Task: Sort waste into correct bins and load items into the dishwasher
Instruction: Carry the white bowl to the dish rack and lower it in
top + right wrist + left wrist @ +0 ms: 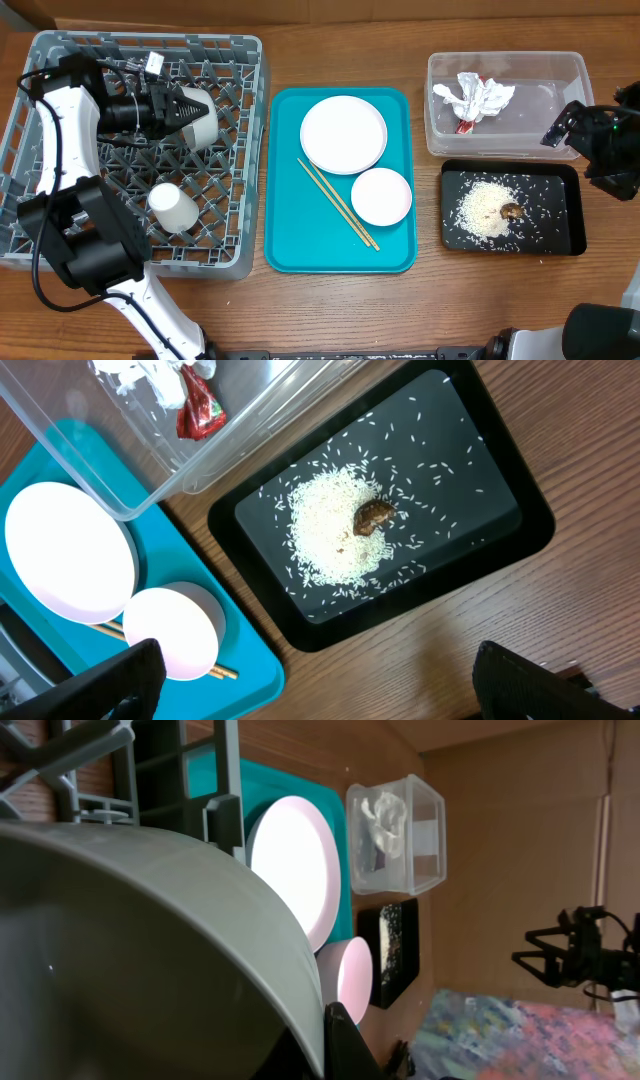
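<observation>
- The grey bowl hangs tipped on its side over the back middle of the dish rack, above the pegs. The left end effector is clamped on its rim, and the wrist view shows one dark finger against the outer wall.
- That is a rim-only pinch on a smooth, curved wall. The bowl could swivel or slide out as the wrist turns and fall onto the pegs.
- If let go too high, or not between pegs, it may roll and strike the white cup, which sits nearer the rack's front.
- Just right of the rack, the teal tray holds the plate, the small bowl and the chopsticks, none loaded yet. A low exit from the rack could catch its right wall or nudge the plate.
- Farthest from the rack are the clear tub, holding the napkin and the red packet, and the black tray, holding the rice and the brown scrap.
- The right end effector hovers beyond them with its fingers spread wide, holding nothing. A careless dip could jolt the tray and scatter rice onto the surface.
</observation>
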